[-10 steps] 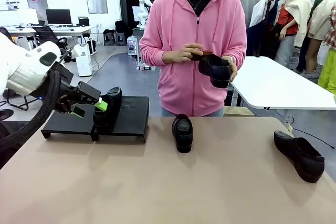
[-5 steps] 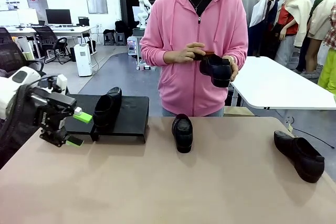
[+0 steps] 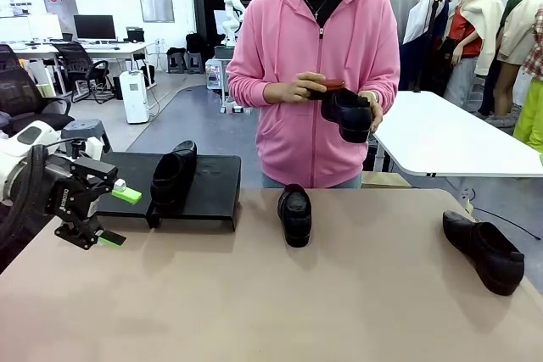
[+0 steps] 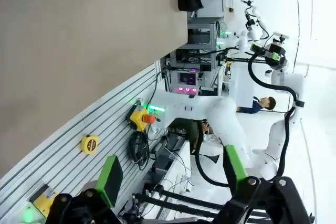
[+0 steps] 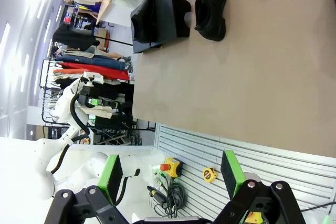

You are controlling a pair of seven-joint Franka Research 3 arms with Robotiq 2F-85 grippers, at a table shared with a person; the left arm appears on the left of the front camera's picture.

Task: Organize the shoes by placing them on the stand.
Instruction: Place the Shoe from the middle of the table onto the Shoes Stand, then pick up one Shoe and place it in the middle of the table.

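Just off the left end of the low matte-black two-section stand, the left gripper, black with green pads, hangs well above the tan table top, by the table's left edge; its jaws are spread wide and hold nothing; bare table lies on its near side. On the stand, near the join of its sections, sits the first glossy black leather slip-on loafer, toe toward the back edge, near the gripper's upper pad but apart from it; the stand's right section beyond is bare. Right of the stand, on the table and clear of its corner, lies the second loafer; far right of the stand, close to the table's right edge, lies the third loafer; a broad open stretch separates them; behind the stand's right side, a person in a pink hooded top holds the fourth loafer in both hands. The right gripper is well back from the stand, past the table's near edge, jaws wide apart and empty.
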